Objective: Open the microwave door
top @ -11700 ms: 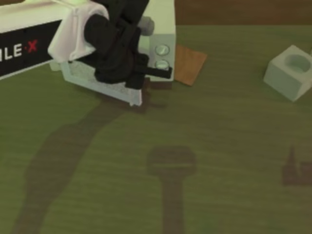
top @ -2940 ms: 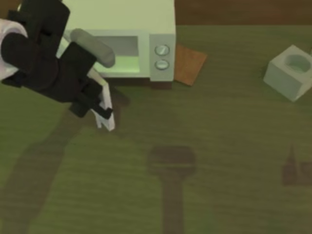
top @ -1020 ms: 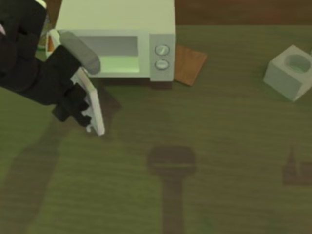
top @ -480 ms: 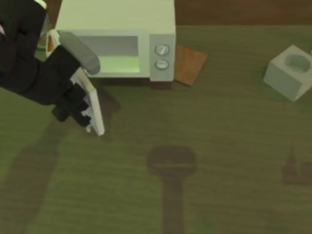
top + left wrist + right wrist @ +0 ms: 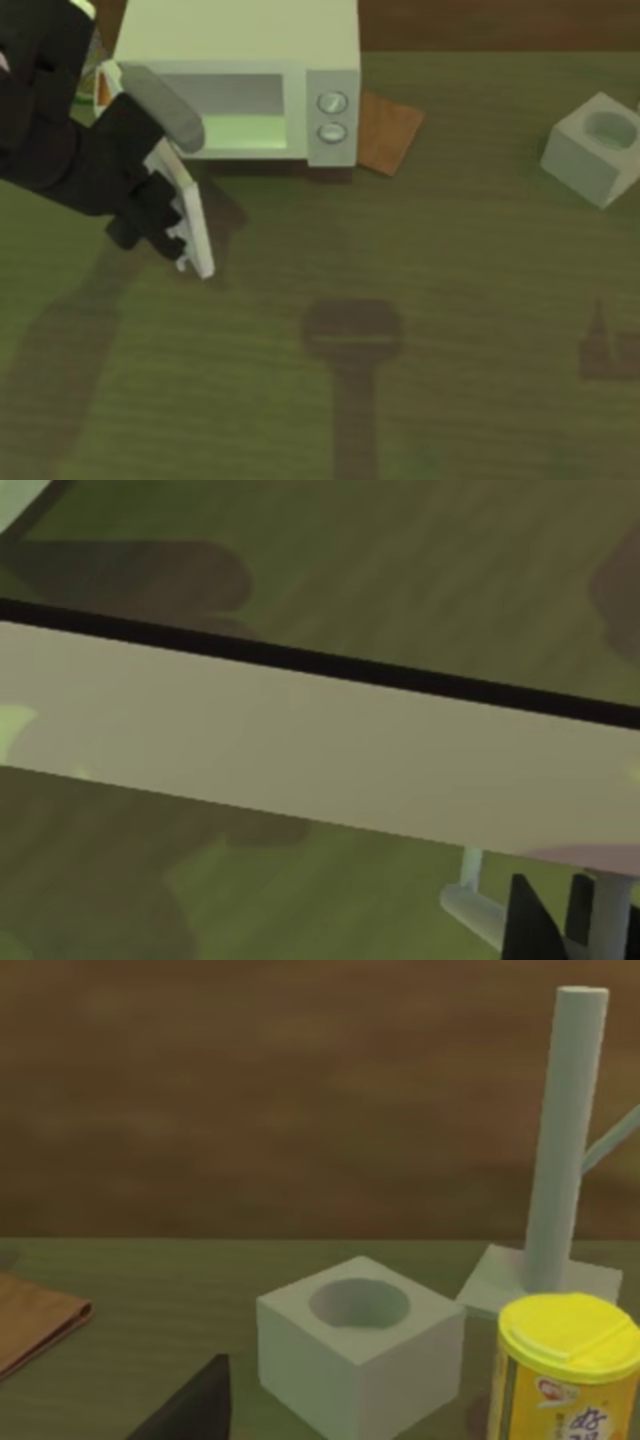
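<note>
The microwave door [image 5: 192,218] stands swung wide, its free edge pointing toward about 6 o'clock from its hinge at the left corner of the microwave [image 5: 240,80], which sits at the top view's 11 o'clock. The pale cavity is fully exposed. Over the last few seconds the door swung from a partly open slant to this near-perpendicular stance, and in the last second it has hardly moved — so the opening looks finished, or very nearly.

The left gripper [image 5: 160,222] is at the door's outer face, at roughly 9 o'clock from the panel. Its fingers seem to be about the door's handle [image 5: 470,905], seen in the left wrist view beside a dark fingertip [image 5: 530,925], but whether they clamp it I cannot tell.

At 3 o'clock from the microwave lies a brown mat [image 5: 388,130], and farther out a white cube [image 5: 596,148] with a round hollow. The right arm is out of the top view — parked near that cube, a yellow-lidded can [image 5: 565,1380] and a white stand [image 5: 560,1160].
</note>
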